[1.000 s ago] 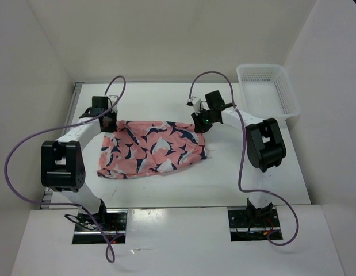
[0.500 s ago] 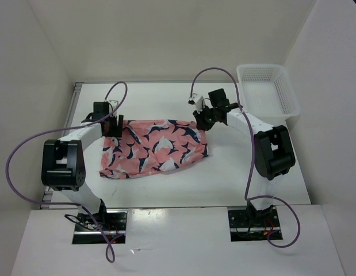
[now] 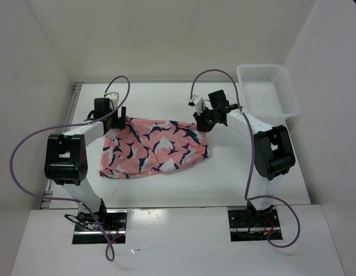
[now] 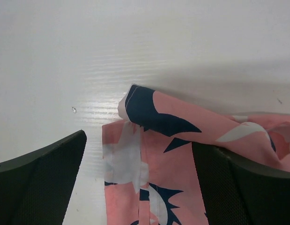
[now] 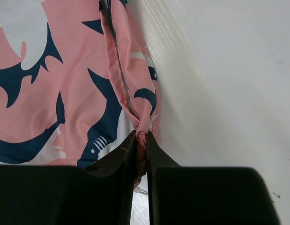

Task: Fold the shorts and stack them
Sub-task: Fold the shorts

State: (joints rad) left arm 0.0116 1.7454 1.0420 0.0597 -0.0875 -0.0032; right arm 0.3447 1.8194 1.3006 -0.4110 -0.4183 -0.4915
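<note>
The salmon-pink shorts [image 3: 152,146] with navy-and-white shark shapes lie spread across the middle of the table. My left gripper [image 3: 116,119] stands open over their far left corner. In the left wrist view a raised fold of the cloth [image 4: 168,154] runs from between the wide-apart fingers [image 4: 41,183] over the right one. My right gripper [image 3: 202,123] is at the far right corner, shut on a pinched fold of the shorts' edge [image 5: 135,103]. The right wrist view shows the fabric bunched between the closed fingertips of that gripper [image 5: 141,140].
A white perforated basket [image 3: 267,89] stands at the back right corner. White walls close in the table on the left, back and right. The arms' cables loop over the far part of the table.
My left gripper has opened and let go of the shorts' far left corner. The right gripper stayed almost in place while keeping its pinch.
</note>
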